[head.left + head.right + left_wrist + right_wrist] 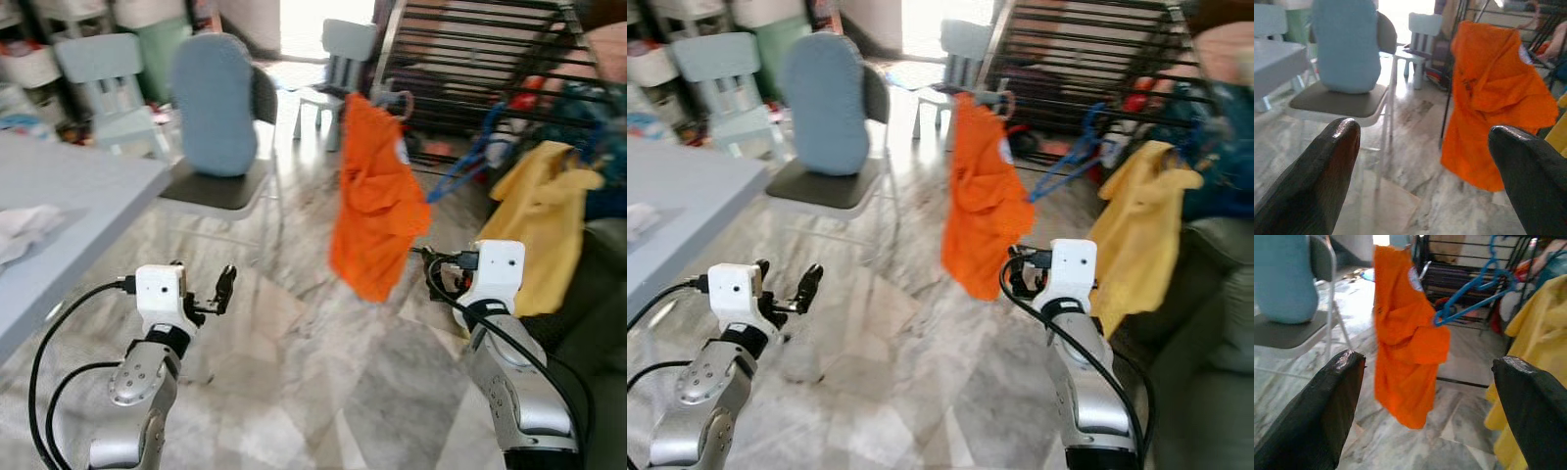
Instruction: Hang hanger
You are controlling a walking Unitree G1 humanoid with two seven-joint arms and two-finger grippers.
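Marble floor, drying rack [470, 49] behind | orange garment [375, 201] on hanger, hung at rack | left gripper [201, 294], right gripper [1425, 421] spread, empty | step judged: release done; withdrawal next

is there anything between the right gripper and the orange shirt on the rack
Nothing visible blocks it. The right gripper, fingers open, faces the orange shirt across bare floor; the blue hanger pokes out beside the shirt.
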